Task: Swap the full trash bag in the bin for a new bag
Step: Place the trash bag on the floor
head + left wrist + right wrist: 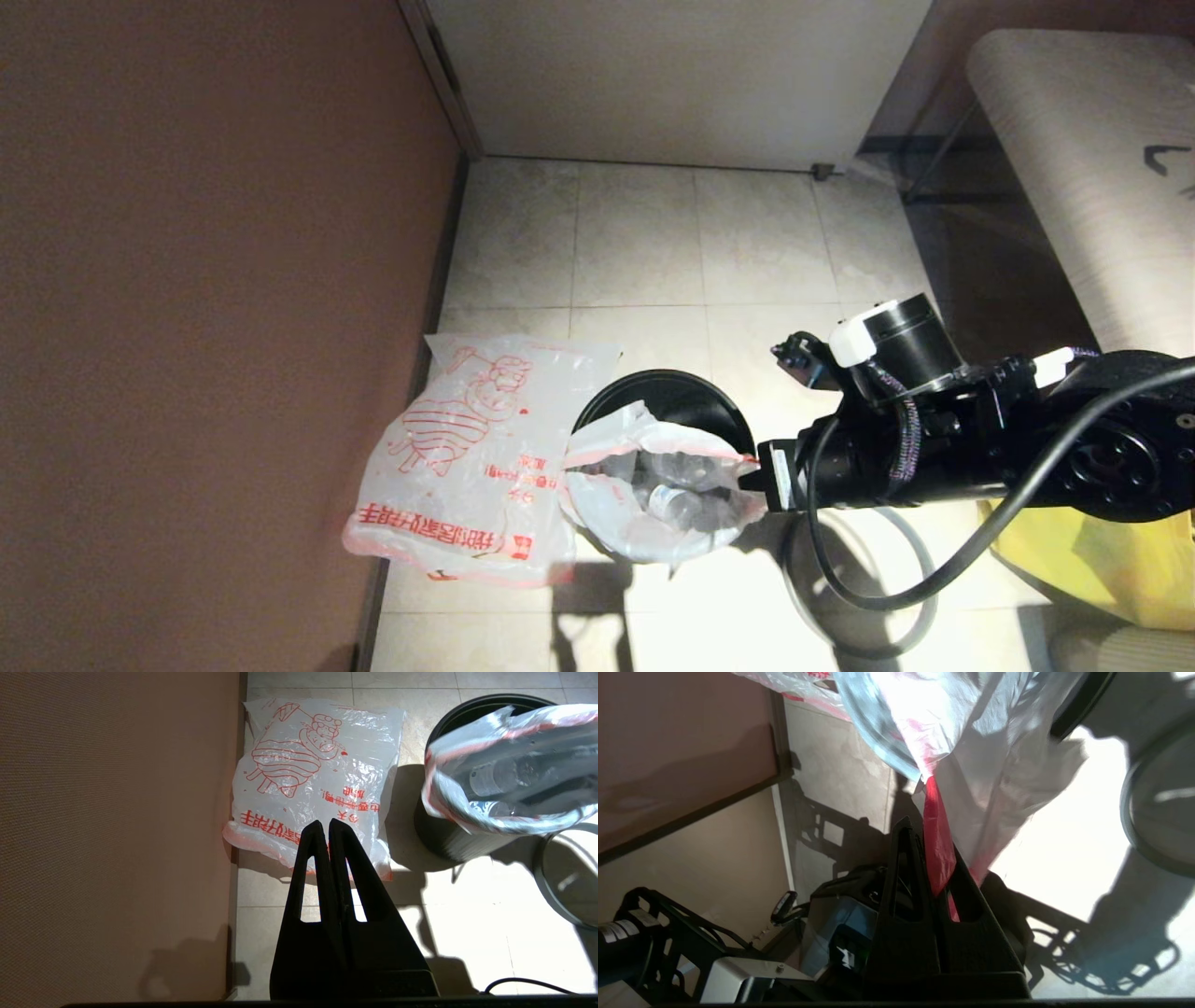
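Right jaws pinched on full trash bag [653, 495] over bin [672, 392] — new bag [476, 448] beside, left jaws closed, empty.

Pale tiled floor [644, 233], the new bag [467, 457] lying flat on it just ahead of the left gripper's [325, 828] closed jaws, the bin [672, 392] standing beside it — a grey hoop [567, 877] lying nearby, a yellow bag [1111, 551] resting farther off.

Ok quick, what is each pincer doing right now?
Left pincer: shut, holding nothing, above the new bag.
Right pincer: shut on the full trash bag, at the bin.
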{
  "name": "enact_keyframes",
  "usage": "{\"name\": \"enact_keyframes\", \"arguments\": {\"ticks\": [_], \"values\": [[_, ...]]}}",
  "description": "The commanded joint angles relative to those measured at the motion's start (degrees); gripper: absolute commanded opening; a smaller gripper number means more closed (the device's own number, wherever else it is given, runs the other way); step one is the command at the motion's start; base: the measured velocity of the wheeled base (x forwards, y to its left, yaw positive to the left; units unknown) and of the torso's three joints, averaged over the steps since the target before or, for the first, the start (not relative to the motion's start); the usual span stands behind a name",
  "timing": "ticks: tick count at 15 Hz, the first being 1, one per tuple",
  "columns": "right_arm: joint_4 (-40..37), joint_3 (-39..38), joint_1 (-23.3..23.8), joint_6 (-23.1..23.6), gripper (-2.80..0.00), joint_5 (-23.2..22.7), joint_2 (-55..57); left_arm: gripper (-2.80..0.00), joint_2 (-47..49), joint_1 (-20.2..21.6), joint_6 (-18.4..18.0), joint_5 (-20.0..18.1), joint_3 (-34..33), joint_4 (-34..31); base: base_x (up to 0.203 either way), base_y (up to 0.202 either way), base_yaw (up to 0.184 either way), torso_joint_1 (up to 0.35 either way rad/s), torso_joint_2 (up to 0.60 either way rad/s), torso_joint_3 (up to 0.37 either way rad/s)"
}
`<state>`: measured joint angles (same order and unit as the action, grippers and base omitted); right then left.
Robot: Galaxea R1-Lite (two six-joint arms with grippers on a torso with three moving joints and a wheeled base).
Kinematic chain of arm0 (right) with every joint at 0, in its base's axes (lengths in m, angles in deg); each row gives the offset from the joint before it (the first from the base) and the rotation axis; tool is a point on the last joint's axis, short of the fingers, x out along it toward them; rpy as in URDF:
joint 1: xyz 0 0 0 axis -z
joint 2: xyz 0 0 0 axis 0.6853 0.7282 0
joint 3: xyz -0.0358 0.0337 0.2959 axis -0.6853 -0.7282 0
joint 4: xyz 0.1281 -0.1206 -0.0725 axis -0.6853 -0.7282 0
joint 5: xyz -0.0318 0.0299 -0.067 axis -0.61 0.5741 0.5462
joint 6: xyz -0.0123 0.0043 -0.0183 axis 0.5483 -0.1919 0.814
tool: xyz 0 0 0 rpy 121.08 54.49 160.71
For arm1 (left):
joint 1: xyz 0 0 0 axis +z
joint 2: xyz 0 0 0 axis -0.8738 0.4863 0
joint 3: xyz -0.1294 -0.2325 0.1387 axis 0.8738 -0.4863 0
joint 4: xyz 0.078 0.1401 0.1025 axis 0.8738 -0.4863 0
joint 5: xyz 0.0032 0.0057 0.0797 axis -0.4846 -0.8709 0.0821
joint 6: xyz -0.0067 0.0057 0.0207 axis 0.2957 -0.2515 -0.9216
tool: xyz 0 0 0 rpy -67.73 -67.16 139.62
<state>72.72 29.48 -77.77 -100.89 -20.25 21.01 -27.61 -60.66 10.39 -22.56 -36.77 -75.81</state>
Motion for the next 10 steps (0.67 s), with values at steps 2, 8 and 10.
{"name": "enact_keyframes", "arguments": {"ticks": [2, 8, 10], "values": [[-0.03, -2.68, -0.12, -0.16, -2.80, 0.25, -2.26, -2.80, -0.01, 0.02, 0.02, 0.01, 0.00, 0.02, 0.000, 0.000, 0.000, 0.000, 0.00, 0.000], [0.19, -6.59, -3.47, -0.32, -2.80, 4.87, -4.12, -2.80, -0.01, 0.02, 0.02, 0.01, 0.00, 0.02, 0.000, 0.000, 0.000, 0.000, 0.00, 0.000], [0.08, -6.38, -5.63, -0.42, -2.80, 5.95, -5.55, -2.80, -0.01, 0.02, 0.02, -0.02, 0.00, 0.02, 0.000, 0.000, 0.000, 0.000, 0.00, 0.000]]}}
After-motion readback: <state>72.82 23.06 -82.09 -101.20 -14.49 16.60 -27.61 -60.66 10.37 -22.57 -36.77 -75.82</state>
